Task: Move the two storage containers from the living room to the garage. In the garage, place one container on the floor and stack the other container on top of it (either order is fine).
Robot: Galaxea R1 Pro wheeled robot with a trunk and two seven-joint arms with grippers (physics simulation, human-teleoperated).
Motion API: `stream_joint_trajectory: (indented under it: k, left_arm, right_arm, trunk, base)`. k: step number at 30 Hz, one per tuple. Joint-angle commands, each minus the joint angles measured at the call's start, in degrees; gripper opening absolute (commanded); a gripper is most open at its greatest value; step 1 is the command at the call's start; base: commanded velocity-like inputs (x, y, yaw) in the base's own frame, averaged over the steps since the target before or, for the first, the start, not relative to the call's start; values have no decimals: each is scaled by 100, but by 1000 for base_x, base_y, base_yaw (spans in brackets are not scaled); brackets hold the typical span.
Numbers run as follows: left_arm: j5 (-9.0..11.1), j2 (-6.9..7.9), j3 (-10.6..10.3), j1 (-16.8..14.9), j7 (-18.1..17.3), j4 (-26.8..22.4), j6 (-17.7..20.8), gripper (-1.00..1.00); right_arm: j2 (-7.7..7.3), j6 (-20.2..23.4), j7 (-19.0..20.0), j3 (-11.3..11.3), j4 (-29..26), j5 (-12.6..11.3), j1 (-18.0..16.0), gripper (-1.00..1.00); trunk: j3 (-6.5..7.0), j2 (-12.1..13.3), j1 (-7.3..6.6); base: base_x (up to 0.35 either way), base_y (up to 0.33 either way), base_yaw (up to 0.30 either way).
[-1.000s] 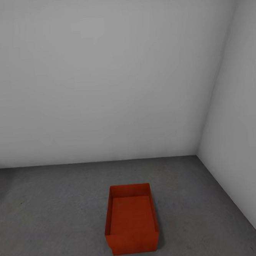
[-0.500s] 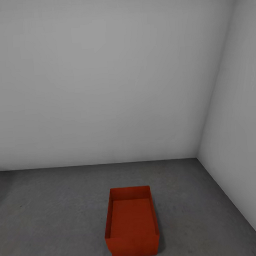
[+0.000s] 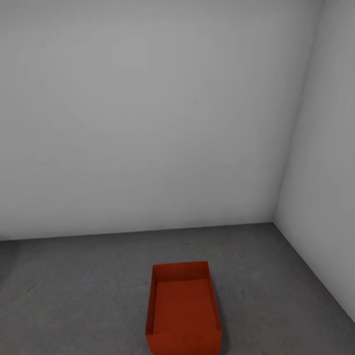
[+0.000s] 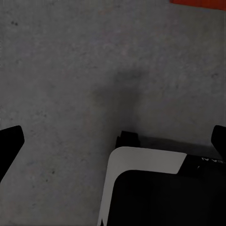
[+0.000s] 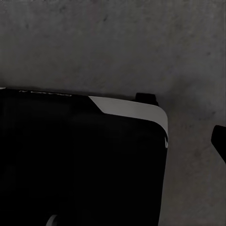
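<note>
Concrete floor (image 3: 76,313) runs ahead of me to two plain white walls (image 3: 141,121) that meet in a corner at about one o'clock. One red-orange storage container (image 3: 181,310) sits on the floor straight in front of me at twelve o'clock, close in, open side up, long axis pointing away from me, well apart from both walls. From my head I cannot tell whether it is one box or two nested.

My left gripper (image 4: 113,141) hangs over bare floor with its dark fingers (image 4: 9,141) spread wide, holding nothing; an orange edge (image 4: 197,3) of the container shows beyond it. My right gripper shows just one dark fingertip (image 5: 219,141) over the floor, so I cannot tell how far it is open. The robot's black-and-white base (image 5: 80,160) lies beneath both.
</note>
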Motion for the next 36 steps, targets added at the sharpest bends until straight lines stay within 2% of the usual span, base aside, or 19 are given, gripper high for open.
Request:
stream_joint_trajectory:
  k: [1, 11, 21, 29, 32, 36]
  left_arm:
    - [59, 2, -50, -4, -5, -2, 22, 100]
    - [59, 1, -52, -4, -6, -2, 22, 100]
    - [57, -14, -55, -4, 8, -2, -3, 100]
    - [18, -44, -61, -4, 32, -10, -9, 100]
    - [2, -58, -64, -4, 31, -12, -12, 100]
    - [5, -64, -63, -4, 30, -11, -11, 100]
  right_arm:
    - [4, -31, 16, 46, 18, -60, -8, 100]
    - [4, -28, 16, 43, 18, -60, -9, 100]
    - [4, -40, -21, 43, 12, -60, -7, 100]
    - [-33, -96, -41, 49, 9, -35, -13, 100]
    - [-97, -103, -45, 53, 9, -24, -13, 100]
    - [-78, -109, -45, 50, 3, -15, -12, 100]
  trunk:
    - [2, -6, 1]
    - [85, -6, 1]
    - [92, -6, 1]
    - [92, -6, 1]
    - [92, -6, 1]
    - [92, -6, 1]
  base:
    - [0, 0, 0]
    - [0, 0, 0]
    - [0, 0, 0]
    - [0, 0, 0]
    - [0, 0, 0]
    - [0, 0, 0]
